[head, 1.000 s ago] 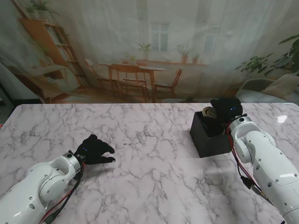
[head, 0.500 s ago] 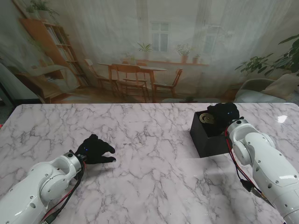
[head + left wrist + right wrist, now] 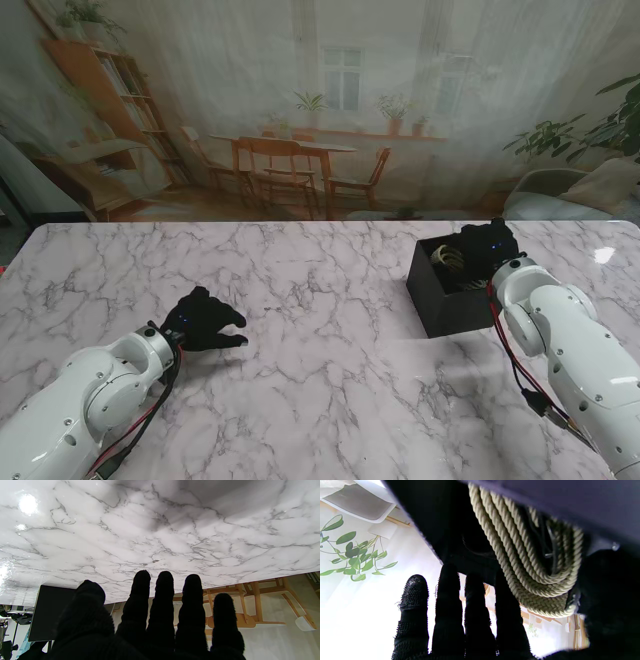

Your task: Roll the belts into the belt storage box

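Observation:
The black belt storage box stands on the marble table at the right. A coiled beige braided belt sits on edge inside it, its upper part showing over the rim. My right hand hovers at the box's right rim. In the right wrist view the belt lies in the box beside my right hand, fingers straight and apart, thumb close against the coil. My left hand rests low over the table at the left, open and holding nothing; its fingers are spread.
The left wrist view shows the black box far across bare marble. A printed room backdrop stands behind the table's far edge. Red and black cables hang along both forearms.
The right hand lowered the coiled belt from above the box down into it, then shifted slightly right and spread its fingers. The left arm stayed still.

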Robot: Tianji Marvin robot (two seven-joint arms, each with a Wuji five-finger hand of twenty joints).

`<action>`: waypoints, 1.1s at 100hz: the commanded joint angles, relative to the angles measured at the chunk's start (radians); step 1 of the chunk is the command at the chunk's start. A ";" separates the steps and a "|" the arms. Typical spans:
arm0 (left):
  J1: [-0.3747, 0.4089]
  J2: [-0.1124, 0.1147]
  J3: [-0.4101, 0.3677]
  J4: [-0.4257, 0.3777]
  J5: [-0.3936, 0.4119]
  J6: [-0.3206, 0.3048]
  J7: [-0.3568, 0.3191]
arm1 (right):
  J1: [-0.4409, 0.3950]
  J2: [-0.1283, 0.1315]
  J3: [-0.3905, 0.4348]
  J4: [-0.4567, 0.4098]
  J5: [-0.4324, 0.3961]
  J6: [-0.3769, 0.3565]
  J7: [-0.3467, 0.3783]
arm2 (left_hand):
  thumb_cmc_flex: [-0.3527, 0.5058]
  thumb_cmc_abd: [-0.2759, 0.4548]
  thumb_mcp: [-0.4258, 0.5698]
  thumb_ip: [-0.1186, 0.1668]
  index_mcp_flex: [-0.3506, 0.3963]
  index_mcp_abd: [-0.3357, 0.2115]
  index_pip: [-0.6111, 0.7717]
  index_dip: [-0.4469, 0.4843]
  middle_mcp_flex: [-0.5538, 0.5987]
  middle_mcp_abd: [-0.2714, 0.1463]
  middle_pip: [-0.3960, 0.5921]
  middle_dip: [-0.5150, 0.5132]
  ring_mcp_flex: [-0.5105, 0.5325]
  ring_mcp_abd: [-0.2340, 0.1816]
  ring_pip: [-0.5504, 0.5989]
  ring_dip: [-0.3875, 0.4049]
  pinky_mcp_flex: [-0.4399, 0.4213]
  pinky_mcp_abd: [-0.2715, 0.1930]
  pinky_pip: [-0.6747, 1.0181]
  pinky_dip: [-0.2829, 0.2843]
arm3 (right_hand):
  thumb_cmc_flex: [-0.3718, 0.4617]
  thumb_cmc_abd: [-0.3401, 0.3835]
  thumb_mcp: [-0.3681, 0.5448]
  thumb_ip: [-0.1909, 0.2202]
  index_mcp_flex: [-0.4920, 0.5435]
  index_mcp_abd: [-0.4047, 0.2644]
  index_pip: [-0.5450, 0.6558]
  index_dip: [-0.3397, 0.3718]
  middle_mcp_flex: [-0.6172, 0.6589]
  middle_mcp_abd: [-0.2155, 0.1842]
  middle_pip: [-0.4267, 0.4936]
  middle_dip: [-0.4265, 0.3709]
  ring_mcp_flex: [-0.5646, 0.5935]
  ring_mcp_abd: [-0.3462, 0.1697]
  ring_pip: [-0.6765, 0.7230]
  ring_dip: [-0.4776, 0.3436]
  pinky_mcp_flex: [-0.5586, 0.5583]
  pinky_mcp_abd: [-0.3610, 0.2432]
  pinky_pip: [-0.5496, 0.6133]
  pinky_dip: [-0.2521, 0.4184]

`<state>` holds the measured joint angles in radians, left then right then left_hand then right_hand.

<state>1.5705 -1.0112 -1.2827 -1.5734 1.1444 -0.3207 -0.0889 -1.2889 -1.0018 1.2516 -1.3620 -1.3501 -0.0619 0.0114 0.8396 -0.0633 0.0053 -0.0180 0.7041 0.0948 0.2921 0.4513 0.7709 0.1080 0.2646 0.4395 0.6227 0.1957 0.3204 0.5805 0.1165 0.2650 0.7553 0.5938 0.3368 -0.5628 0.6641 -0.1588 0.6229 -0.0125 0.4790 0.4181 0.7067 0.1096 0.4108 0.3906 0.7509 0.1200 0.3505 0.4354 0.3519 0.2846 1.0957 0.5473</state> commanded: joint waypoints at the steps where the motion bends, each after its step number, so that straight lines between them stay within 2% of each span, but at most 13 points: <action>1: 0.001 -0.001 0.001 0.003 0.001 0.001 -0.011 | -0.006 0.003 0.004 -0.004 -0.008 0.000 -0.021 | -0.003 0.043 -0.028 0.005 0.011 -0.005 0.007 0.010 -0.038 0.012 -0.009 -0.003 -0.012 0.004 -0.020 -0.007 -0.011 0.043 -0.021 -0.008 | -0.021 0.042 -0.012 0.043 -0.041 0.009 -0.022 -0.014 -0.046 0.022 -0.020 -0.012 -0.041 0.024 -0.044 -0.020 -0.032 0.031 -0.017 -0.013; 16: 0.002 0.000 0.000 0.003 0.003 0.000 -0.012 | -0.021 0.005 0.035 -0.035 -0.033 -0.011 -0.021 | -0.002 0.044 -0.028 0.005 0.013 -0.006 0.009 0.011 -0.040 0.010 -0.009 -0.004 -0.012 0.003 -0.020 -0.007 -0.012 0.044 -0.021 -0.008 | -0.042 0.053 0.029 0.048 -0.053 0.003 -0.034 -0.011 -0.088 0.029 -0.017 -0.025 -0.089 0.030 -0.067 -0.052 -0.082 0.048 -0.040 -0.018; 23: 0.002 0.000 0.000 0.003 0.003 0.001 -0.011 | -0.031 0.006 0.056 -0.055 -0.048 -0.026 -0.009 | -0.002 0.044 -0.028 0.005 0.013 -0.006 0.009 0.011 -0.043 0.011 -0.010 -0.004 -0.014 0.003 -0.020 -0.007 -0.012 0.045 -0.021 -0.008 | -0.065 0.067 0.027 0.045 -0.073 0.009 -0.049 -0.015 -0.129 0.041 -0.034 -0.036 -0.124 0.050 -0.097 -0.074 -0.115 0.065 -0.070 -0.029; 43: 0.003 -0.001 -0.001 0.003 0.005 0.003 -0.008 | -0.065 0.004 0.104 -0.118 -0.050 -0.045 0.074 | 0.001 0.044 -0.028 0.005 0.013 -0.008 0.010 0.011 -0.048 0.012 -0.012 -0.006 -0.016 0.002 -0.022 -0.008 -0.012 0.043 -0.020 -0.008 | -0.100 0.086 -0.078 0.041 -0.187 0.061 -0.165 -0.058 -0.228 0.080 -0.121 -0.132 -0.194 0.118 -0.194 -0.173 -0.178 0.113 -0.172 -0.092; 49: 0.004 -0.001 -0.001 0.002 0.007 0.005 -0.006 | -0.071 0.005 0.110 -0.129 -0.051 -0.049 0.097 | 0.000 0.043 -0.029 0.005 0.013 -0.008 0.010 0.011 -0.046 0.012 -0.012 -0.006 -0.015 0.002 -0.021 -0.008 -0.012 0.043 -0.020 -0.008 | -0.105 0.074 -0.092 0.039 -0.230 0.073 -0.193 -0.070 -0.255 0.081 -0.134 -0.144 -0.206 0.122 -0.203 -0.182 -0.184 0.111 -0.182 -0.099; 55: 0.004 -0.001 -0.002 0.002 0.007 0.005 -0.006 | -0.071 0.006 0.108 -0.129 -0.062 -0.047 0.108 | 0.001 0.043 -0.028 0.005 0.012 -0.007 0.009 0.011 -0.047 0.012 -0.012 -0.006 -0.015 0.003 -0.021 -0.008 -0.012 0.042 -0.020 -0.008 | -0.085 0.042 -0.094 0.043 -0.329 0.054 -0.259 -0.099 -0.307 0.062 -0.143 -0.173 -0.217 0.103 -0.208 -0.192 -0.184 0.102 -0.187 -0.104; 66: 0.005 -0.001 -0.004 0.002 0.008 0.005 -0.005 | -0.069 0.007 0.098 -0.125 -0.076 -0.043 0.112 | 0.002 0.044 -0.028 0.005 0.012 -0.007 0.009 0.011 -0.046 0.012 -0.011 -0.006 -0.015 0.002 -0.021 -0.008 -0.012 0.043 -0.020 -0.008 | -0.065 0.008 -0.088 0.047 -0.393 0.049 -0.281 -0.104 -0.349 0.059 -0.146 -0.183 -0.232 0.089 -0.212 -0.195 -0.189 0.097 -0.190 -0.106; 74: 0.006 -0.001 -0.004 0.002 0.008 0.005 -0.004 | -0.072 0.007 0.099 -0.132 -0.075 -0.045 0.118 | 0.002 0.044 -0.028 0.005 0.011 -0.008 0.009 0.011 -0.046 0.011 -0.011 -0.006 -0.014 0.003 -0.021 -0.008 -0.011 0.043 -0.020 -0.008 | -0.070 0.015 -0.083 0.050 -0.399 0.053 -0.280 -0.102 -0.357 0.065 -0.141 -0.185 -0.240 0.091 -0.215 -0.196 -0.195 0.097 -0.195 -0.109; 88: 0.008 -0.001 -0.008 0.002 0.012 0.006 0.002 | -0.087 0.003 0.119 -0.145 -0.052 -0.069 0.058 | 0.002 0.045 -0.028 0.005 0.011 -0.007 0.009 0.011 -0.054 0.014 -0.014 -0.007 -0.017 0.002 -0.022 -0.008 -0.012 0.043 -0.020 -0.008 | -0.073 0.054 -0.074 0.055 -0.342 0.041 -0.243 -0.086 -0.341 0.071 -0.118 -0.182 -0.234 0.087 -0.210 -0.196 -0.194 0.096 -0.197 -0.111; 94: 0.010 -0.002 -0.010 0.003 0.015 0.007 0.010 | -0.100 0.000 0.135 -0.162 -0.032 -0.086 0.028 | 0.003 0.047 -0.027 0.005 0.007 -0.007 0.007 0.010 -0.066 0.014 -0.019 -0.009 -0.024 0.001 -0.025 -0.009 -0.012 0.041 -0.020 -0.008 | -0.068 0.079 -0.075 0.056 -0.324 0.035 -0.227 -0.079 -0.331 0.062 -0.109 -0.181 -0.232 0.083 -0.208 -0.196 -0.195 0.094 -0.196 -0.111; 103: 0.013 -0.003 -0.013 0.006 0.019 0.010 0.035 | -0.129 -0.006 0.167 -0.208 -0.011 -0.124 -0.007 | 0.004 0.051 -0.027 0.005 -0.012 -0.008 -0.003 0.007 -0.120 0.020 -0.044 -0.021 -0.051 0.001 -0.039 -0.016 -0.018 0.035 -0.026 -0.012 | -0.060 0.118 -0.079 0.059 -0.309 0.027 -0.209 -0.072 -0.313 0.049 -0.099 -0.181 -0.228 0.081 -0.204 -0.195 -0.192 0.092 -0.192 -0.110; 108: 0.014 -0.005 -0.015 0.007 0.020 0.011 0.048 | -0.144 -0.010 0.181 -0.230 0.005 -0.146 -0.039 | 0.004 0.053 -0.029 0.005 -0.032 -0.012 -0.019 0.001 -0.169 0.022 -0.086 -0.064 -0.077 0.008 -0.069 -0.044 -0.022 0.030 -0.057 -0.032 | -0.053 0.135 -0.081 0.061 -0.298 0.022 -0.200 -0.069 -0.298 0.043 -0.094 -0.180 -0.221 0.079 -0.201 -0.195 -0.189 0.092 -0.189 -0.109; 110: 0.015 -0.005 -0.015 0.008 0.019 0.011 0.052 | -0.151 -0.012 0.186 -0.241 0.013 -0.153 -0.047 | 0.004 0.053 -0.028 0.005 -0.037 -0.012 -0.022 0.000 -0.179 0.023 -0.092 -0.070 -0.083 0.011 -0.074 -0.049 -0.023 0.030 -0.062 -0.035 | -0.031 0.158 -0.115 0.067 -0.293 0.019 -0.183 -0.064 -0.286 0.043 -0.095 -0.183 -0.218 0.079 -0.200 -0.194 -0.187 0.092 -0.185 -0.110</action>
<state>1.5826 -1.0124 -1.2972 -1.5708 1.1633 -0.3150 -0.0338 -1.4241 -1.0093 1.4375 -1.5640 -1.3478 -0.2069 -0.0038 0.8396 -0.0618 0.0053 -0.0180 0.6993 0.0944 0.2950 0.4517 0.6626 0.1193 0.2064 0.4054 0.5841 0.1943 0.2909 0.5579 0.1138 0.2651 0.7395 0.5844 0.2820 -0.4559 0.5887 -0.1267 0.3027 0.0268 0.2701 0.3373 0.3912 0.1580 0.2985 0.2167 0.5313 0.2035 0.1704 0.2648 0.1728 0.3486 0.9189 0.4522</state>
